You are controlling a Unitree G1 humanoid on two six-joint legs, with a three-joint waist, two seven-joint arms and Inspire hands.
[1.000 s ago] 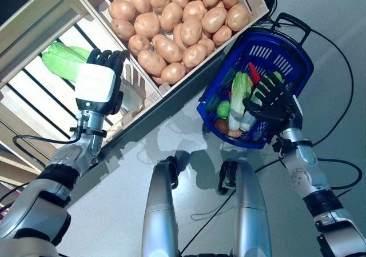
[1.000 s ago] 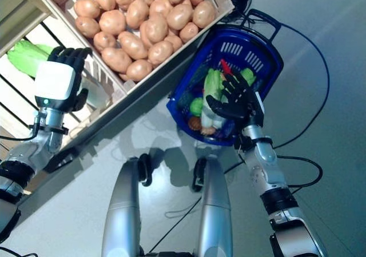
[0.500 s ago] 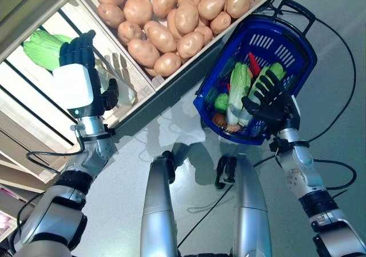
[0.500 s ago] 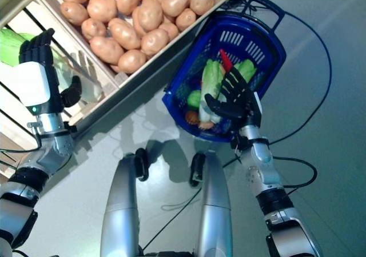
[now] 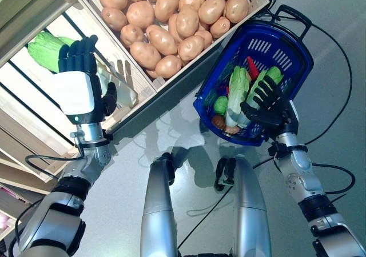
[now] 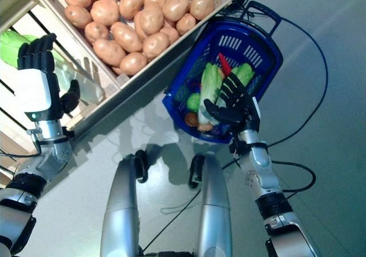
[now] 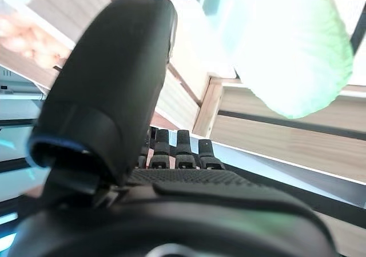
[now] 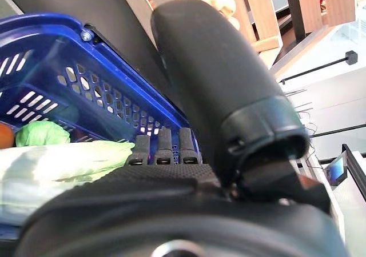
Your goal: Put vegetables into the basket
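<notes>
— Two hands in view? Where?
— Left hand [image 5: 80, 91], fingers straight and empty, reaches toward a green cabbage [image 5: 47, 48] in the slatted wooden crate [image 5: 23, 105]. Right hand [image 5: 267, 104], fingers spread, rests at the blue basket [image 5: 286, 51] already containing vegetables. Potatoes [image 5: 171, 17] fill the neighbouring crate.

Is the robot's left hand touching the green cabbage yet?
Apart. In the left wrist view the left hand has open fingers, and crate wood shows between them and the cabbage.

Bright, even light with a glossy floor

The smooth grey floor [image 5: 189, 148] mirrors soft shadows near the slatted pale wooden crates [image 5: 34, 117]; in the left wrist view the pale green leafy vegetable [image 7: 286, 45] is blurred and washed out.
</notes>
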